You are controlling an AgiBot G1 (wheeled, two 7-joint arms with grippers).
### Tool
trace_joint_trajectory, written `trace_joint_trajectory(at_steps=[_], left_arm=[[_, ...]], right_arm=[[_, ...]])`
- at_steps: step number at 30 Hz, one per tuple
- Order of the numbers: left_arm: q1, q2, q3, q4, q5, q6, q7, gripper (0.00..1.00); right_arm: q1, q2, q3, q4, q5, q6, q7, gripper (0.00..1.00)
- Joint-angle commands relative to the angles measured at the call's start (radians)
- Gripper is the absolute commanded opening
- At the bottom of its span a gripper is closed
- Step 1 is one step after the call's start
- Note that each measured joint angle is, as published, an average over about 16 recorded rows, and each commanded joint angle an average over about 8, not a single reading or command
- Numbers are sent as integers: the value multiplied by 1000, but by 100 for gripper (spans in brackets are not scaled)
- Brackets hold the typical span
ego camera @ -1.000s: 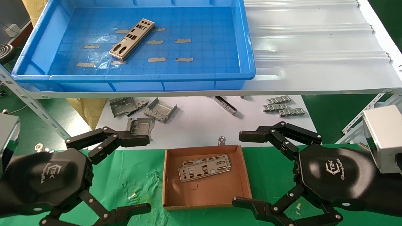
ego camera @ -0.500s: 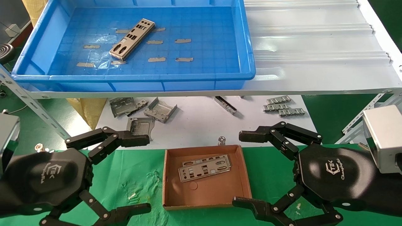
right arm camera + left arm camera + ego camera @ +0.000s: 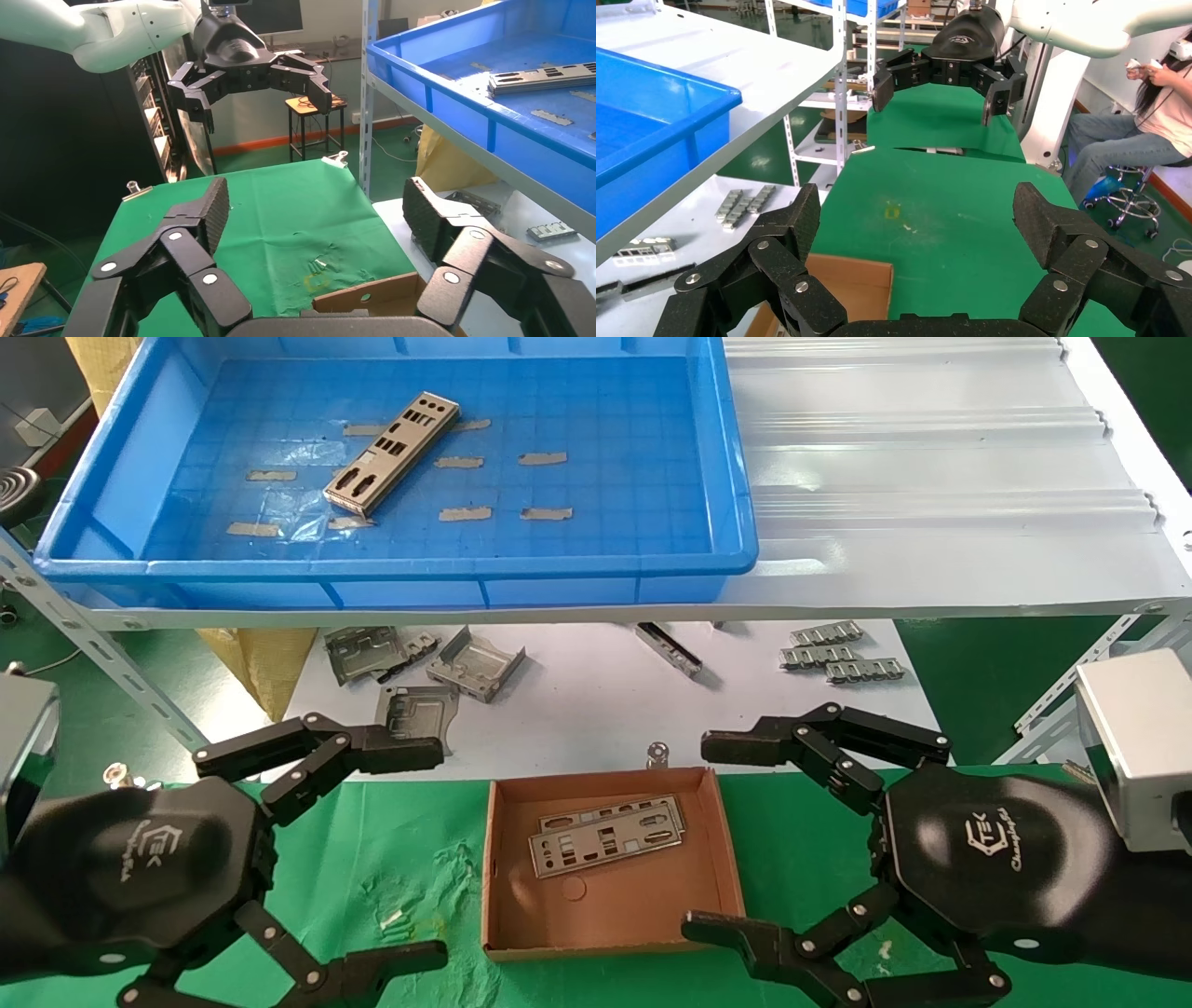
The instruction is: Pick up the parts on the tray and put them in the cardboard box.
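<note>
Both of your grippers have their jaws spread wide with nothing between them. Your left gripper (image 3: 424,854) hangs low over the green mat (image 3: 410,859), just left of the cardboard box (image 3: 717,812); its own wrist camera shows the wide gap (image 3: 916,217) above the mat with a corner of the box below.

Up on the white shelf (image 3: 931,477), the tray (image 3: 112,495) sits toward your left. One of the parts (image 3: 391,453) lies inside it, left of centre, set at a slant on the grid floor among bits of tan tape (image 3: 542,458).

Below the shelf, on the white sheet (image 3: 596,700), you see folded grey brackets (image 3: 424,663) to the left and ridged strips (image 3: 843,654) to the right.

In the middle, the box rests on the mat with two parts (image 3: 605,840) lying flat in it, overlapping, in the far half of its floor.

Your right gripper (image 3: 708,840) hangs just right of the box, one fingertip near the far right corner and the other near the front right corner; its wrist camera shows the same open spread (image 3: 313,210) over the mat.
</note>
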Motion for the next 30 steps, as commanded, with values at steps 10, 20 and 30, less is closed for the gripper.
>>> trace_joint_trajectory(at_steps=[10,20,30], left_arm=[[0,0,0,0,0,0,0,100],[0,0,0,0,0,0,0,100],[0,0,0,0,0,0,0,100]], right_arm=[[0,0,0,0,0,0,0,0],[0,0,0,0,0,0,0,0],[0,0,0,0,0,0,0,0]])
